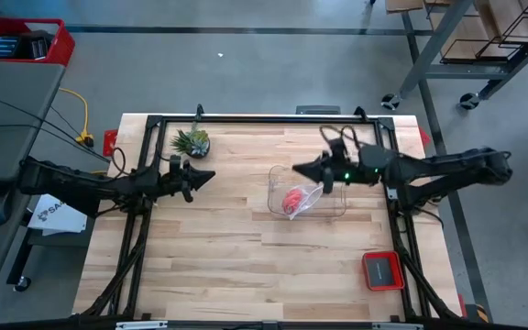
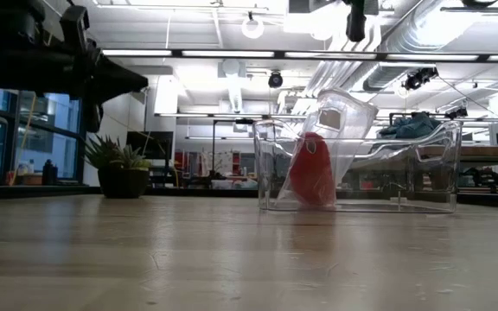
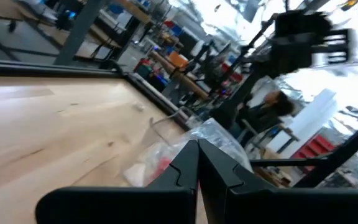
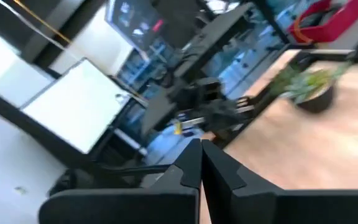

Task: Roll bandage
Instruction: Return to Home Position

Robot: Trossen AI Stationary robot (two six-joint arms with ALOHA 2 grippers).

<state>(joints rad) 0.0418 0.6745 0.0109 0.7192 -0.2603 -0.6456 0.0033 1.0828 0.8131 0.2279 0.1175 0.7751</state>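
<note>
High view showed the red bandage (image 1: 294,199) rolled up inside a clear bag (image 1: 310,197), which stood in the clear bin (image 1: 341,211) near the table's middle; packing looked done, so the step in hand seemed to be the retreat to rest; next, each arm would need to draw back without clipping the bin; the left gripper (image 1: 211,174) hung near the plant (image 1: 192,142), fingers together, empty; the right gripper (image 1: 296,169) hovered over the bin's edge, fingers likewise together, holding nothing.

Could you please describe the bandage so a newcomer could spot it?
On the wooden table, find the clear bin right of centre. The bandage is the red roll bagged inside it; the other red thing, a square tray, lies outside.
</note>
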